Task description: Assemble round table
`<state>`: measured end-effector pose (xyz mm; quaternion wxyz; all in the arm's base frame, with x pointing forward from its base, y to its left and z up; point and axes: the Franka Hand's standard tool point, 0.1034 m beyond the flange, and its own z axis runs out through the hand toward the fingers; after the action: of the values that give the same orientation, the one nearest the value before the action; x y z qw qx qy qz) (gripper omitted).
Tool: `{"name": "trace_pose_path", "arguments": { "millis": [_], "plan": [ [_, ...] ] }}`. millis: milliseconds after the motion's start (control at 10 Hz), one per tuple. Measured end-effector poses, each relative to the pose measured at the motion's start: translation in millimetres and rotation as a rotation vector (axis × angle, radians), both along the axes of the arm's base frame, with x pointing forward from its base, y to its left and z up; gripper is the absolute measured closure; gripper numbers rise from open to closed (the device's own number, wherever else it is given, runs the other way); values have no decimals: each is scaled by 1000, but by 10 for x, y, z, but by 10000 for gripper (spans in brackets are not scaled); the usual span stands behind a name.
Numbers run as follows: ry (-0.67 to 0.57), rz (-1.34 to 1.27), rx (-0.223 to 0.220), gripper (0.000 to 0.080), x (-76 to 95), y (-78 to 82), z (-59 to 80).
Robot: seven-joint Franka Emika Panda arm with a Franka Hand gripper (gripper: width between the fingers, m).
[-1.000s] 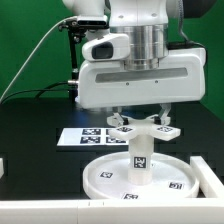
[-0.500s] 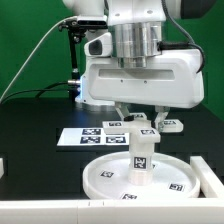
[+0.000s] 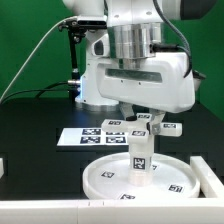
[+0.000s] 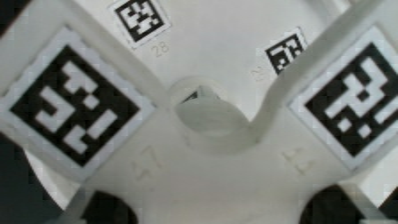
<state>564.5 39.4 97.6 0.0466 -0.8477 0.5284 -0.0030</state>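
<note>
- In the exterior view only one gripper [image 3: 140,113] fingertip shows plainly, between arms of the cross-shaped foot [image 3: 143,124], so the grip is not clear.
- The marker board [image 3: 92,135] is partly covered.
- The wrist view is blurred, and the foot's arms are cut by the edges.

The exterior view looks level and close across the black table [image 3: 30,125], facing the arm's front, with the white rail nearest the lens. The wrist view looks straight down from very near onto the cross-shaped foot [image 4: 205,110]. Both views share that foot [image 3: 140,125] and the disc beneath.
</note>
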Motion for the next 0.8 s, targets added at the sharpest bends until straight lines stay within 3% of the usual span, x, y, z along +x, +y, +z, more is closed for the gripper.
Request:
{"name": "trace_pose_path", "arguments": {
  "millis": [400, 800],
  "plan": [
    [17, -339, 19, 357, 7, -2, 5],
    [13, -487, 25, 357, 1, 0, 2]
  ]
}}
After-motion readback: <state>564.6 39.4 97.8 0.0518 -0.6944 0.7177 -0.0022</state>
